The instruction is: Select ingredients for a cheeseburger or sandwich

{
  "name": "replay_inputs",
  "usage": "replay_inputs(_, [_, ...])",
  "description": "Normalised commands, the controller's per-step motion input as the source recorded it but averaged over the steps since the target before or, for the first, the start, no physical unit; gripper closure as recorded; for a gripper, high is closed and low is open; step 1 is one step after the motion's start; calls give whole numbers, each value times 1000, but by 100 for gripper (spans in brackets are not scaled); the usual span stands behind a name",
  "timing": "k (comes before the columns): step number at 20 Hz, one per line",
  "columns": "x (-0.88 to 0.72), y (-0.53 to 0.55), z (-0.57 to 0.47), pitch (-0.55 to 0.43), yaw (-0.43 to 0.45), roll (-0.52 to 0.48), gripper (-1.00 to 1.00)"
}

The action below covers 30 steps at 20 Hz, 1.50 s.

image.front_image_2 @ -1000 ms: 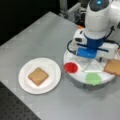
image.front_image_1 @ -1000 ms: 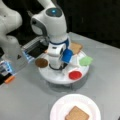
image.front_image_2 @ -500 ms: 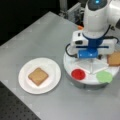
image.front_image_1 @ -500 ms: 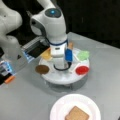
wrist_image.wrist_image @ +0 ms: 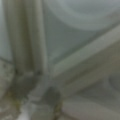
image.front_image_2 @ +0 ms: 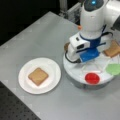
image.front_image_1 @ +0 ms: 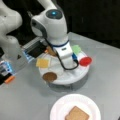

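Your white Franka arm's gripper (image.front_image_2: 86, 63) is reaching down into the middle of the round white divided tray (image.front_image_1: 65, 78); whether its claw is wide or narrow, you cannot tell. Around it are lying a yellow cheese square (image.front_image_1: 42, 62), dark brown round patty (image.front_image_1: 49, 76), green leaf piece (image.front_image_2: 114, 68), red disc (image.front_image_2: 92, 78) and a brown toast square (image.front_image_2: 112, 49). Another brown toast slice (image.front_image_2: 37, 76) is sitting on the white paper plate (image.front_image_2: 53, 68), apart from the tray.

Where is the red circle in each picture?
Front view: the red disc sits on the round tray's right edge, next to the green leaf.
Front view: the red disc is at the tray's bottom edge, left of the green leaf.
Wrist view: not in it.
Shared landmark: the green leaf beside it.
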Motion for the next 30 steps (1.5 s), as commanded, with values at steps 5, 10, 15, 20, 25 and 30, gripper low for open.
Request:
replay_inputs(5, [540, -286, 124, 200, 338, -73, -100])
replay_inputs(10, [509, -276, 132, 117, 189, -80, -100])
replay_inputs(15, [484, -245, 180, 77, 55, -119, -100])
replay_inputs(20, [426, -156, 342, 127, -20, -142, -100])
replay_inputs(25, [399, -75, 460, 219, 3, -97, -100])
replay_inputs(30, [297, -49, 291, 249, -1, -72, -100])
